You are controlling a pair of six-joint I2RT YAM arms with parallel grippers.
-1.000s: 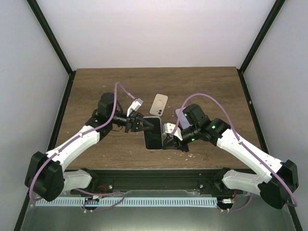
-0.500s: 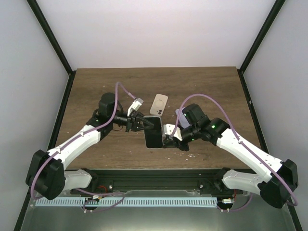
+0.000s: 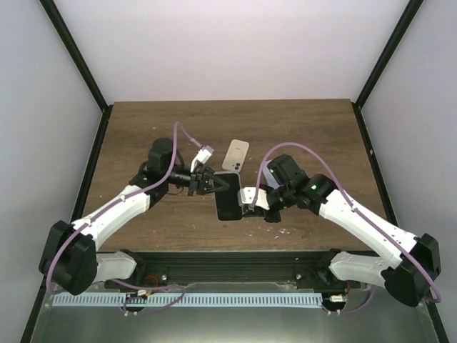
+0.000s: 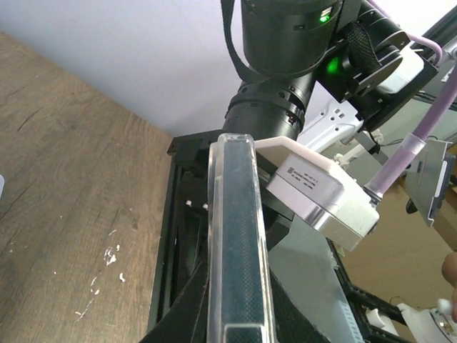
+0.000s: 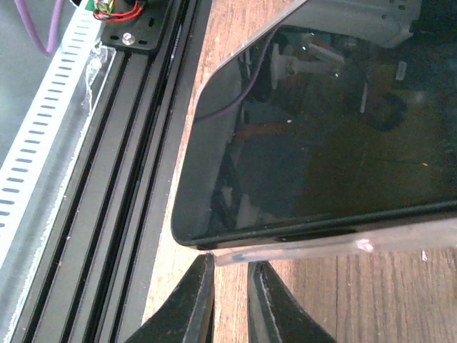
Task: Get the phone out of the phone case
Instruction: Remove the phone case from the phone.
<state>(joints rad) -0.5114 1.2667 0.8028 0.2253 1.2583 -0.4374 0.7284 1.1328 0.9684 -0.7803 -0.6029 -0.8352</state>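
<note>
**A:** Right wrist view first: what are your fingers doing?

**B:** My right gripper (image 5: 230,275) is nearly closed at the clear phone case (image 5: 343,246) lip; I cannot tell if it bites. My left gripper (image 4: 237,314) clamps the cased phone (image 5: 335,128) over the table (image 3: 143,128).

**A:** Progress?

**B:** The phone sits fully inside. I judge all the peeling remains.

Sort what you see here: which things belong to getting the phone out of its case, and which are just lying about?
Job in hand:
- phone
- clear case
- left gripper, shut on the phone
- right gripper, at the case's edge

Lying about:
- white slab, phone-shaped, beyond the grippers
- white flecks
</note>
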